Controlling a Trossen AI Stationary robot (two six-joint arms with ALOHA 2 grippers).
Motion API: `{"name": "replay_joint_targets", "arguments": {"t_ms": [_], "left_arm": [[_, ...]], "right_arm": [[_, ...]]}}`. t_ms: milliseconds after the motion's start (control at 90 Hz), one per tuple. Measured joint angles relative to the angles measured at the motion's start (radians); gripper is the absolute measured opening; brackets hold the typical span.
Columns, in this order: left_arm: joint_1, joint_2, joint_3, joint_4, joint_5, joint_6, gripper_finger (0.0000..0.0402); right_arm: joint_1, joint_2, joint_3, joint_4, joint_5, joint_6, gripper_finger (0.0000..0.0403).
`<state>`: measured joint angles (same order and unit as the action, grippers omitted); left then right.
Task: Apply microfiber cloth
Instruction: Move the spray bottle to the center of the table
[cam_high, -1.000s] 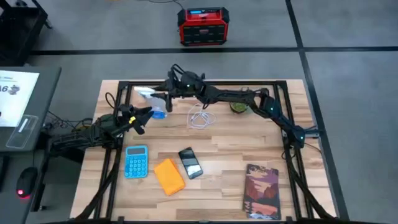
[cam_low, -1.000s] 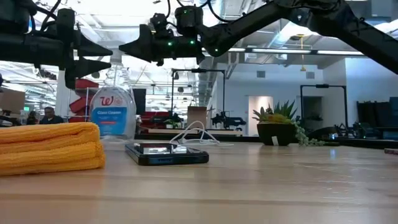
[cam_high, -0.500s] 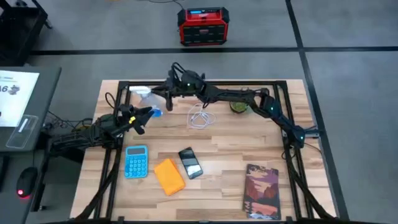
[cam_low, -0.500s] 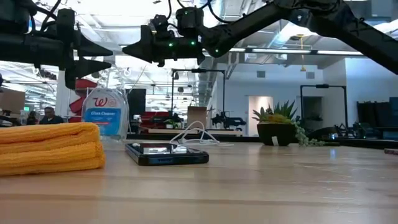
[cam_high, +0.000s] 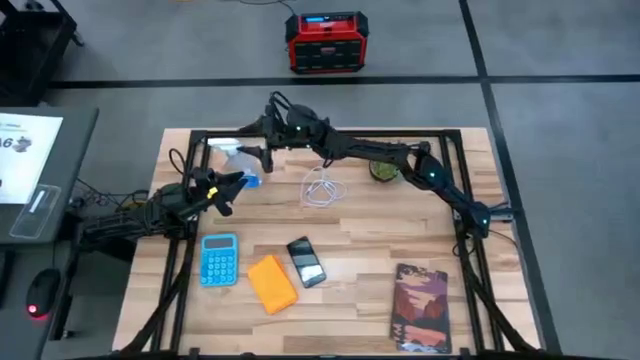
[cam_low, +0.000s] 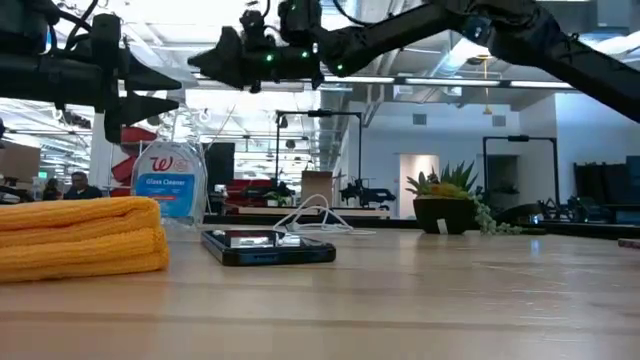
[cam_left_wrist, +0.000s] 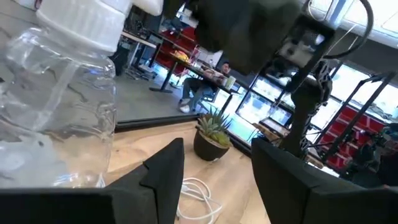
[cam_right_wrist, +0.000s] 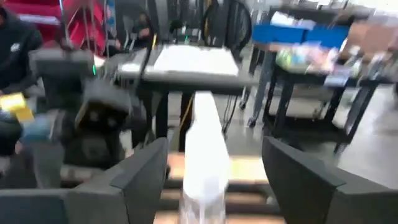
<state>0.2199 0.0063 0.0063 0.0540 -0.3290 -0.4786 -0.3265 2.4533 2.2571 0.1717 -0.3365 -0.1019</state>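
Two arms reach over the far left part of the wooden desk (cam_high: 380, 235), while the near half lies open around the objects resting there. The microfiber cloth (cam_high: 271, 283), folded and orange-yellow, lies near the front edge, between the blue calculator (cam_high: 219, 259) and the black smartphone (cam_high: 306, 262), close to both but touching neither as far as the high view shows. The dark reddish book (cam_high: 421, 307) sits well apart at the near right corner, with bare wood between it and the phone. A coiled white cable (cam_high: 322, 187) lies toward the middle, and a small potted plant (cam_high: 382, 172) stands behind it near the far edge.

The glass cleaner spray bottle (cam_low: 167, 186) stands by the far left corner, just beside both grippers. The right arm stretches long and nearly level from the right side across the back of the desk, its right gripper (cam_high: 250, 150) raised above the bottle's white spray head. In its wrist view the jaws stand wide apart with the spray head between them, not touching it.

The left arm comes in low from the left edge, its left gripper (cam_high: 231, 182) pointing at the bottle's body. Its jaws are spread wide and hold nothing; the clear bottle fills one side of its wrist view.

In the low view the cloth (cam_low: 78, 238) rests flat beside the phone (cam_low: 267, 246).
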Motion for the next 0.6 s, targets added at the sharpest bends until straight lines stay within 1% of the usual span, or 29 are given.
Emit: {"name": "replay_joint_targets", "arguments": {"t_ms": [78, 211, 422, 500, 600], "left_arm": [[0.000, 0.000, 0.000, 0.001, 0.000, 0.000, 0.0162], [0.000, 0.000, 0.000, 0.000, 0.000, 0.000, 0.0162], [0.000, 0.000, 0.000, 0.004, 0.000, 0.002, 0.0162], [0.000, 0.000, 0.000, 0.004, 0.000, 0.012, 0.0162], [0.000, 0.000, 0.000, 0.004, 0.000, 0.014, 0.0162]], "right_arm": [[-0.001, 0.024, 0.038, -0.030, -0.005, 0.003, 0.0237], [-0.001, 0.056, 0.082, -0.027, -0.006, 0.007, 0.0235], [-0.005, 0.057, 0.088, -0.022, -0.007, 0.022, 0.0232], [-0.009, 0.057, 0.088, -0.024, -0.018, 0.043, 0.0221], [-0.012, 0.057, 0.088, -0.021, -0.029, 0.050, 0.0191]]}}
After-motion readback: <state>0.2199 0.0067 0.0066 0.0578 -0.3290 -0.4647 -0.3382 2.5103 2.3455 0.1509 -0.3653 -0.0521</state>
